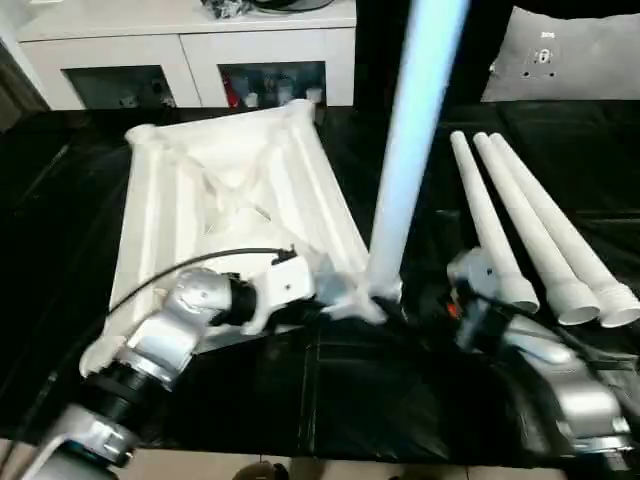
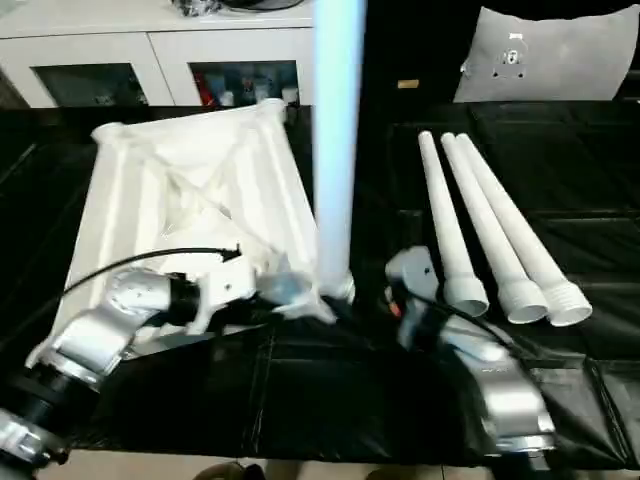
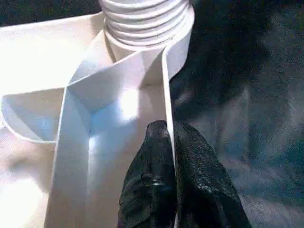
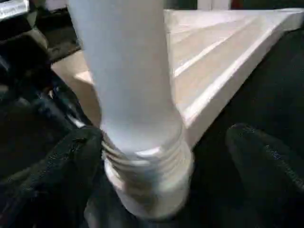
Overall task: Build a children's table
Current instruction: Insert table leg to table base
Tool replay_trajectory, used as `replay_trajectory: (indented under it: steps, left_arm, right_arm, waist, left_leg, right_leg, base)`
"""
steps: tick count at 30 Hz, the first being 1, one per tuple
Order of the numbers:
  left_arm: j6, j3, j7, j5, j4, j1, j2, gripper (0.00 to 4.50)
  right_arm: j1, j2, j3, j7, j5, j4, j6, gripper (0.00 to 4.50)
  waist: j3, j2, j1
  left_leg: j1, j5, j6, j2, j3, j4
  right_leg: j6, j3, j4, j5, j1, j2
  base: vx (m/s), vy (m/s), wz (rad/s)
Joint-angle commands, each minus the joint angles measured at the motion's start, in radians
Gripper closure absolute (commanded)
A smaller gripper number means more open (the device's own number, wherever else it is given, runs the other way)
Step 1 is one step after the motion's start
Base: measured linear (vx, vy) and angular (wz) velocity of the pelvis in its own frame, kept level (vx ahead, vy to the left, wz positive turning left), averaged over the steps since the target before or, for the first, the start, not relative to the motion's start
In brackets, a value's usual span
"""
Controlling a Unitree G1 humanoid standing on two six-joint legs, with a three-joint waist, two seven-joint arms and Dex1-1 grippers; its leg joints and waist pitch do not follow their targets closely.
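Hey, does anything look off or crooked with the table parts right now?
One thing: the upright leg in the table top's near corner socket still shows its threads, so it looks not fully screwed in. The left gripper pinches the top's rim; the right gripper stands open around the leg. Three spare legs lie tidy.

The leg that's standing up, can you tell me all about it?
The standing leg is a long, round, white plastic tube, upright in the near corner socket of the upside-down tabletop. Ridged threads still show above the socket. The right gripper is open around its base; the left gripper pinches the tabletop's rim beside it.
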Motion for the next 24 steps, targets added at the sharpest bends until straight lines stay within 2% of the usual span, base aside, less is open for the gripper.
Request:
replay_trajectory:
  steps: [1,2,3,8,9,11,14,20,22,24]
  left_arm:
    - [-0.026,-0.056,-0.075,0.021,0.025,0.004,0.018,4.50]
    - [-0.078,-0.077,-0.143,0.021,0.051,-0.012,0.040,4.50]
    - [-0.095,-0.089,-0.177,0.021,0.058,-0.019,0.049,4.50]
    - [-0.144,-0.125,-0.253,0.018,0.076,-0.040,0.062,4.50]
    - [-0.155,-0.130,-0.261,0.020,0.079,-0.043,0.063,4.50]
    - [-0.166,-0.137,-0.269,0.024,0.084,-0.047,0.064,4.50]
    - [-0.200,-0.149,-0.295,0.032,0.102,-0.060,0.063,4.50]
    - [-0.241,-0.152,-0.326,0.045,0.138,-0.080,0.060,4.50]
    - [-0.249,-0.157,-0.334,0.043,0.148,-0.090,0.062,4.50]
    - [-0.258,-0.161,-0.339,0.045,0.156,-0.096,0.064,4.50]
  right_arm:
    - [-0.003,-0.015,0.023,0.049,0.013,-0.022,0.008,0.06]
    - [-0.031,-0.059,0.061,0.117,-0.008,-0.005,-0.014,0.06]
    - [-0.050,-0.077,0.086,0.152,-0.025,0.008,-0.029,0.06]
    - [-0.116,-0.090,0.139,0.223,-0.059,0.069,-0.060,0.06]
    - [-0.127,-0.091,0.146,0.233,-0.066,0.081,-0.067,0.06]
    - [-0.140,-0.092,0.156,0.251,-0.069,0.093,-0.072,0.06]
    - [-0.173,-0.098,0.178,0.314,-0.054,0.114,-0.062,0.06]
    - [-0.202,-0.109,0.207,0.385,-0.031,0.130,-0.048,0.63]
    - [-0.212,-0.112,0.217,0.413,-0.027,0.142,-0.041,0.80]
    - [-0.216,-0.114,0.223,0.430,-0.026,0.148,-0.034,0.93]
  waist:
    - [-0.063,-0.009,0.003]
    - [-0.062,-0.013,0.004]
    - [-0.063,-0.013,0.006]
    - [-0.059,-0.012,0.014]
    - [-0.059,-0.015,0.017]
    - [-0.061,-0.013,0.023]
    - [-0.062,-0.017,0.023]
    - [-0.058,-0.019,0.025]
    - [-0.057,-0.023,0.025]
    - [-0.057,-0.021,0.026]
  left_leg:
    - [0.009,-0.081,0.095,0.041,-0.015,-0.046]
    - [0.008,-0.082,0.099,0.040,-0.016,-0.045]
    - [0.010,-0.084,0.100,0.042,-0.013,-0.044]
    - [0.013,-0.116,0.093,0.048,-0.011,-0.047]
    - [0.014,-0.112,0.090,0.049,-0.011,-0.046]
    - [0.014,-0.101,0.091,0.050,-0.011,-0.044]
    - [0.009,-0.091,0.097,0.048,-0.012,-0.040]
    - [0.010,-0.117,0.094,0.050,-0.012,-0.042]
    - [0.010,-0.122,0.091,0.050,-0.011,-0.043]
    - [0.010,-0.117,0.090,0.050,-0.012,-0.042]
  right_leg:
    - [-0.251,0.027,-0.054,0.170,0.051,-0.066]
    - [-0.255,0.026,-0.055,0.151,0.051,-0.065]
    - [-0.257,0.027,-0.054,0.136,0.049,-0.065]
    - [-0.275,0.028,-0.056,0.058,0.041,-0.069]
    - [-0.278,0.029,-0.055,0.060,0.041,-0.070]
    - [-0.279,0.030,-0.051,0.078,0.040,-0.070]
    - [-0.283,0.028,-0.045,0.104,0.041,-0.068]
    - [-0.281,0.029,-0.049,0.054,0.038,-0.071]
    - [-0.282,0.029,-0.050,0.046,0.038,-0.072]
    - [-0.285,0.029,-0.049,0.050,0.038,-0.072]
  base:
    - [0.000,0.000,0.00]
    - [0.000,0.000,0.00]
    - [0.000,0.000,0.00]
    - [0.000,0.000,0.00]
    - [0.000,0.000,0.00]
    - [0.000,0.000,0.00]
    - [0.000,0.000,0.00]
    - [0.000,0.000,0.00]
    - [0.000,0.000,0.00]
    - [0.000,0.000,0.00]
